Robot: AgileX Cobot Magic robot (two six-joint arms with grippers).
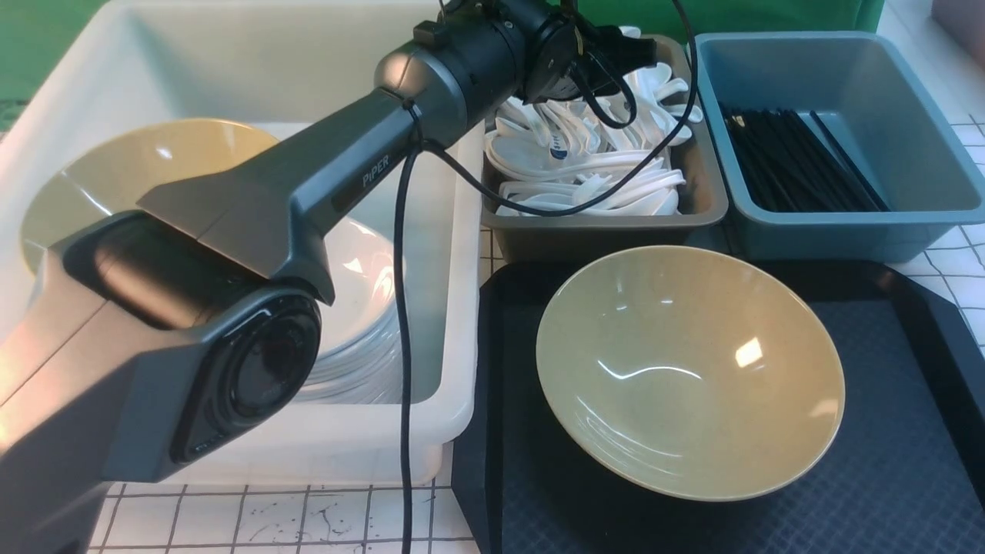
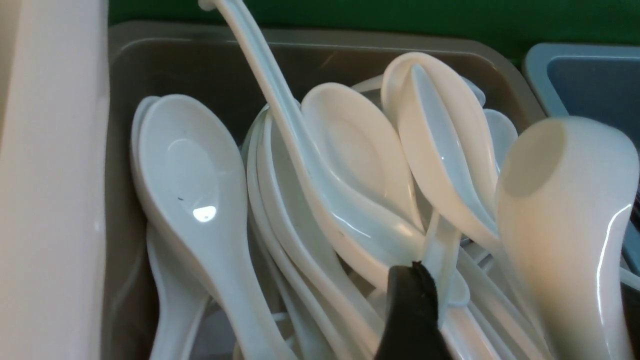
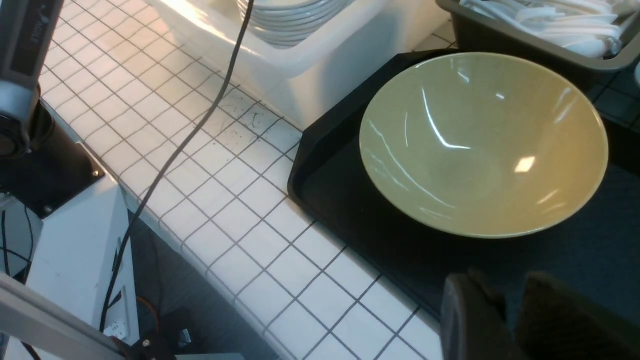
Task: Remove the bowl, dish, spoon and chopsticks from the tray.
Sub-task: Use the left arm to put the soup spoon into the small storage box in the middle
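Observation:
The olive-tan bowl point(image 1: 689, 369) sits upright on the black tray point(image 1: 908, 462) and is the only thing I see on it; both also show in the right wrist view, bowl point(image 3: 482, 142) and tray point(image 3: 330, 200). My left gripper point(image 1: 639, 54) reaches over the grey bin of white spoons. In its wrist view the gripper point(image 2: 515, 280) is partly open, with one black finger point(image 2: 410, 310) showing and a white spoon point(image 2: 565, 225) lying close between the jaws on the pile. My right gripper point(image 3: 505, 287) is slightly open, above the tray's near edge.
The grey bin point(image 1: 692, 208) holds several spoons. The blue bin point(image 1: 846, 69) holds several black chopsticks point(image 1: 800, 161). The white tub point(image 1: 231, 61) on the left holds another tan bowl point(image 1: 138, 165) and stacked white dishes point(image 1: 362, 331). The tiled counter ends near the tray's front.

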